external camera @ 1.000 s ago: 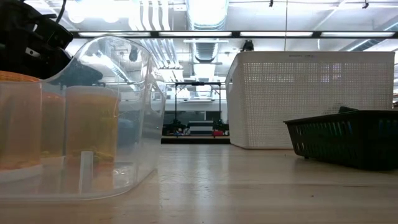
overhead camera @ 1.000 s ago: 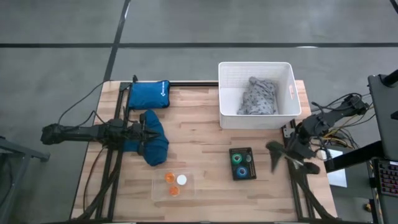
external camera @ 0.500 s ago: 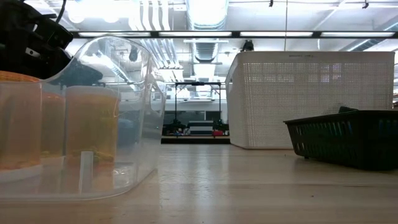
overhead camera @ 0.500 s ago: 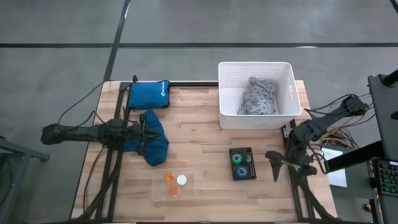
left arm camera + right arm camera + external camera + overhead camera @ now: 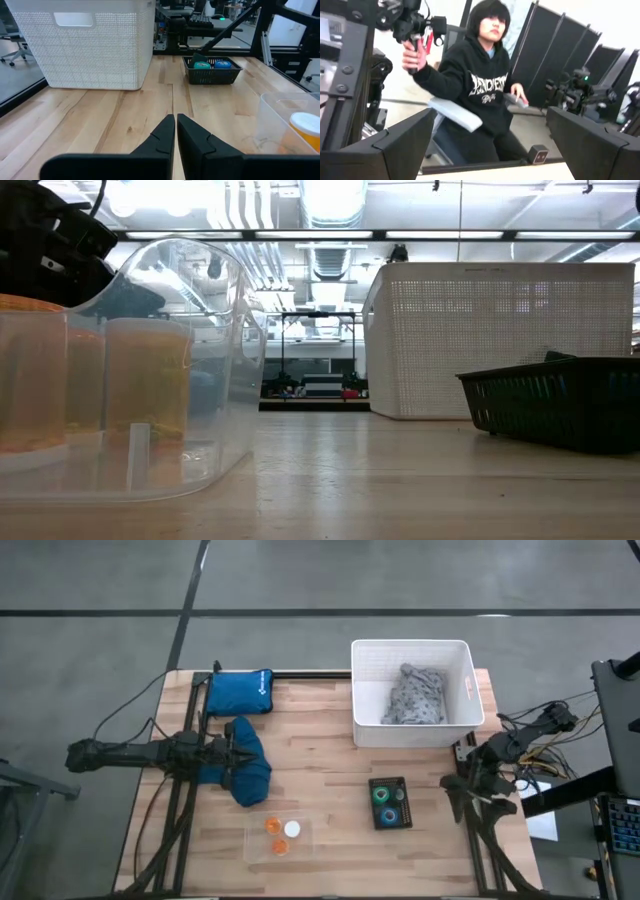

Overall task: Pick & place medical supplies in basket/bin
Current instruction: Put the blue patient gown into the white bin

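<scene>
Lying crumpled inside the white tub, the pale grey patterned cloth sits at the far end of the surface, beyond the right claw and well apart from it. The dark blue cloth is heaped directly under and around the left claw, which rests low over it with its fingers pressed almost together, only a thin slit between them; from the left wrist view nothing shows between the tips. Just past that claw, toward the far edge, lies the flat blue zip pouch.

Between the two claws, nearer the right one, stands a small dark mesh tray carrying the green tape roll and the blue tape roll; in the left wrist view this tray appears straight ahead of the closed fingertips, beside the tub. A clear plastic container holding orange pill bottles, one with its white cap up, sits near the front edge, off to one side of the left claw and close to it.

The right claw hangs at the surface's right edge, beside the mesh tray, its fingers spread wide and empty. Its wrist camera looks out into the room, where a person in a dark hooded top is seated, one hand raised on a handle.
</scene>
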Tool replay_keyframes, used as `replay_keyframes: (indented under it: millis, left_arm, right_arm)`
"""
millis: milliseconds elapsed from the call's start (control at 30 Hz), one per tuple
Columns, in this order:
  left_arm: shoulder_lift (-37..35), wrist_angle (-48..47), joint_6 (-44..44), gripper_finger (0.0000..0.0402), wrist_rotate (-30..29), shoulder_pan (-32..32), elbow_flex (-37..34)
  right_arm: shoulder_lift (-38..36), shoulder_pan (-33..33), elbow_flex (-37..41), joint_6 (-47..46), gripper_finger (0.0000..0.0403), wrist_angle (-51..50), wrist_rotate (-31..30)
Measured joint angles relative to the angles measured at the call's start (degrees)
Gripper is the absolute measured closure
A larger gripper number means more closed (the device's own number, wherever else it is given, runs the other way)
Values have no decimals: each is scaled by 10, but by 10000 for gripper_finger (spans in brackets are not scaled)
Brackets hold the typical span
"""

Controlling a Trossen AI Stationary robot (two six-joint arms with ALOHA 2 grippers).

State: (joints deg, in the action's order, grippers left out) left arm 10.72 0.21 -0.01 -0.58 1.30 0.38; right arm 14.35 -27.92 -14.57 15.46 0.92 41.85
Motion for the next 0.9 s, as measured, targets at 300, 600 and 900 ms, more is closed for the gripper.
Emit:
replay_keyframes:
  millis: [300, 600, 900]
  left_arm:
    - [0, 0, -2, 376, 0, 0, 0]
    - [0, 0, -2, 376, 0, 0, 0]
    - [0, 0, -2, 376, 0, 0, 0]
  right_arm:
    - [-104, 0, 48, -30, 19, -3, 0]
    - [-142, 1, 60, -31, 19, -22, -13]
    - [-139, 1, 69, -61, 19, -33, -72]
